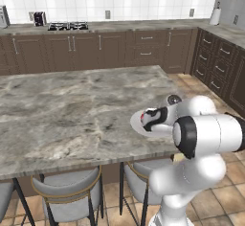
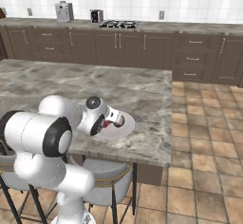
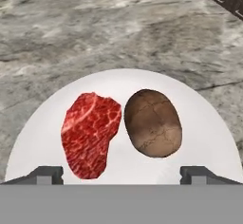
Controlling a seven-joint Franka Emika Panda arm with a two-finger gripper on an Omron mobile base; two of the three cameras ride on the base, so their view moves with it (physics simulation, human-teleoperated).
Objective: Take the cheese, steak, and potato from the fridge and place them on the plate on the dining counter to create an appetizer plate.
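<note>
On the white plate [image 3: 204,123] lie the red marbled steak [image 3: 90,133] on the left and the brown potato [image 3: 153,122] close beside it on the right. My gripper [image 3: 121,173] hovers just above them, open, with nothing between its fingers. The plate [image 1: 136,121] [image 2: 125,126] sits near the front edge of the marbled dining counter [image 1: 72,110], and the hand [image 1: 153,118] [image 2: 109,120] hangs low over it. A sliver of the steak [image 1: 142,117] peeks out beside the hand. The cheese and the fridge are out of view.
Grey stools [image 1: 67,191] [image 2: 107,178] stand tucked under the counter's front edge. Dark brown wall cabinets with a stove [image 1: 68,26] run along the back. Tiled floor [image 2: 204,137] lies to the right of the island.
</note>
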